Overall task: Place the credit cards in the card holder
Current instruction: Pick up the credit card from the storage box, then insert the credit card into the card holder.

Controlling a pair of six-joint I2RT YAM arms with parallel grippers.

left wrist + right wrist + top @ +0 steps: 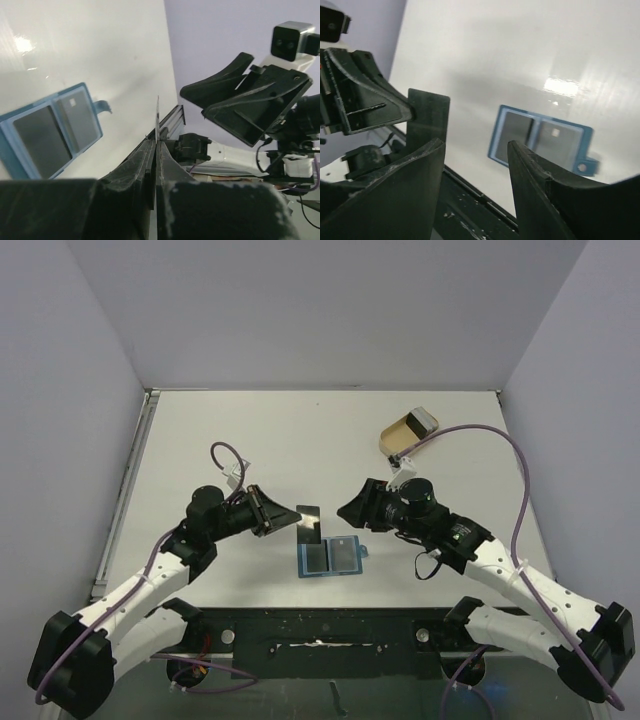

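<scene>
Credit card: long axis seemingly near-far | left end effector pinching it | right end effector spread

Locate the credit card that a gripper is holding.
Top view, left of centre: the credit card is pinched in the left gripper, over the far left corner of the open card holder.

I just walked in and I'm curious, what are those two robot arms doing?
The left gripper is holding a dark credit card, with its jaws shut on one edge of it. The right gripper faces it with its jaws open and holds nothing. The blue card holder lies spread open on the table close to the card. A tan dish sits farther back on the right.
</scene>
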